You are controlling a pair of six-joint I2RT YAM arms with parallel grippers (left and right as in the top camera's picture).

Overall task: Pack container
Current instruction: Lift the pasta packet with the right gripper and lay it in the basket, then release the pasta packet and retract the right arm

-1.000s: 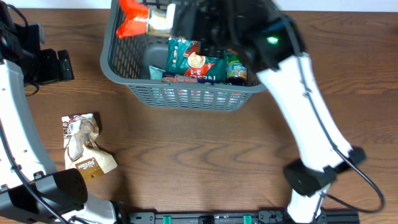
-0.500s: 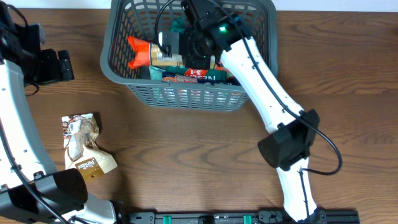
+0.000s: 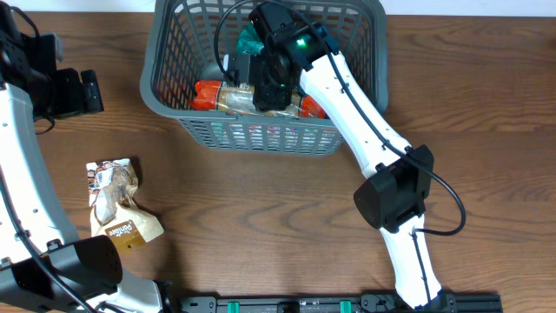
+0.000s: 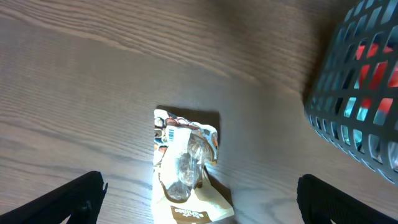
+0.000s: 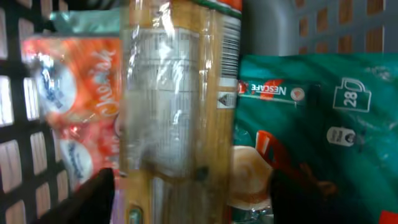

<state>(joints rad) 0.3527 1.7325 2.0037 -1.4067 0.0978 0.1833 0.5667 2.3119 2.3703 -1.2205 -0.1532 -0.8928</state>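
The container [image 3: 261, 137] is a dark grey lattice basket at the top middle of the table; its corner also shows in the left wrist view [image 4: 354, 124]. My right gripper [image 3: 263, 83] is down inside it. Its jaws stand open [image 5: 193, 199] on either side of a long clear pack of pasta [image 5: 177, 106] with an orange-red end [image 3: 208, 94]. The pack lies on other packets in the basket. My left gripper [image 4: 208, 199] hangs wide open above a brown and white snack bag [image 4: 186, 165] that lies on the table [image 3: 117, 209].
Inside the basket lie a green Nescafe packet [image 5: 311, 137], an orange-red bag [image 5: 74, 106] and a teal packet [image 3: 252, 39]. The right arm [image 3: 365, 130] crosses the basket's front right rim. The left arm's base [image 3: 78, 265] is at the front left.
The right arm has come down into the basket with the pasta pack, which now lies flat on the packets. Its jaws have opened off the pack. The left arm has not moved.
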